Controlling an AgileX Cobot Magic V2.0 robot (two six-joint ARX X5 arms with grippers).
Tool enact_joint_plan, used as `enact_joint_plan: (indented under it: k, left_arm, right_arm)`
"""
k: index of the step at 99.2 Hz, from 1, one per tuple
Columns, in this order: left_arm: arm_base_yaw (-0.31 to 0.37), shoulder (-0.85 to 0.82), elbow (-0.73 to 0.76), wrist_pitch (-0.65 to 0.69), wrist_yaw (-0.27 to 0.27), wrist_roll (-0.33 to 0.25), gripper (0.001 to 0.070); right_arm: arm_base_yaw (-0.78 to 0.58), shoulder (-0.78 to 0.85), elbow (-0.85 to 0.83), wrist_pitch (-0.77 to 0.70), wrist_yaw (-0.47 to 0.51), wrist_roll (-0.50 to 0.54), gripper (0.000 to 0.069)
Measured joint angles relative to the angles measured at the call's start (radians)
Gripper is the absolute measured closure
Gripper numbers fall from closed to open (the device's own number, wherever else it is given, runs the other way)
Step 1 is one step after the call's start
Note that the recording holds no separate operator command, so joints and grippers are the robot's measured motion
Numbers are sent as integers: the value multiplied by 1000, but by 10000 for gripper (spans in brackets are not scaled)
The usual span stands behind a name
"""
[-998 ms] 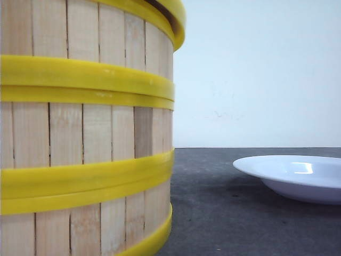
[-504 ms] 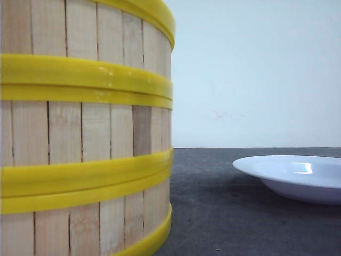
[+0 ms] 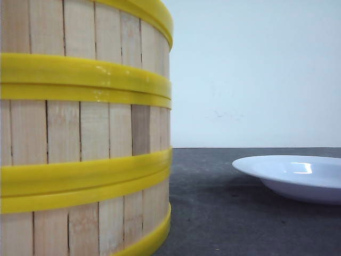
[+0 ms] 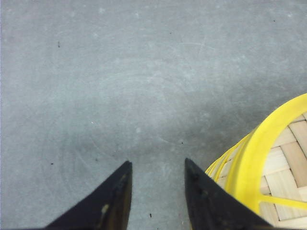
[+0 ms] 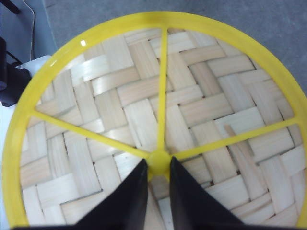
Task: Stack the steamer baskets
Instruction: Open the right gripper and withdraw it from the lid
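Three stacked yellow-rimmed bamboo-slat steamer baskets (image 3: 85, 133) stood on the grey table (image 3: 224, 213). The left tool (image 4: 156, 167), released, hung just beside them; the right tool (image 5: 158, 167) was nearly closed, holding the yellow hub on top.

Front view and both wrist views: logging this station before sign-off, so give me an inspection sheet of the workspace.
Surface: grey tabletop, lightly scuffed.
Job's things: steamer baskets stacked three tiers high; woven floor and yellow spokes visible from above.
Clutter: white plate right of the stack, apart from it.
Hands: left hand open over bare table beside the stack; right hand at the top basket's hub, narrowly open, holding it.
Cables: dark cable at table edge.
Surroundings: plain pale wall.
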Motion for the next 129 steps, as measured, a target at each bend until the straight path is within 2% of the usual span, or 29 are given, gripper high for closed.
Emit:
enact_joint_plan:
  k: [52,59,72,80,95,108,129]
  left_arm:
    - [0,0,0,0,0,0,516]
    - [0,0,0,0,0,0,516]
    - [0,0,0,0,0,0,516]
    - [0,0,0,0,0,0,516]
    - [0,0,0,0,0,0,516]
    - [0,0,0,0,0,3,516]
    - [0,-3,0,0,0,13,516]
  right_arm:
    - [8,25,16,2,2,0,639]
    - [8,25,16,3,3,0,597]
    - [10,27,16,9,3,0,431]
    - [10,27,16,14,4,0,378]
    - [0,7,11,22,12,0,357]
    - [-37,-72,7,21,50,0,356]
    - [-224,-245,8,-64,82,3,356]
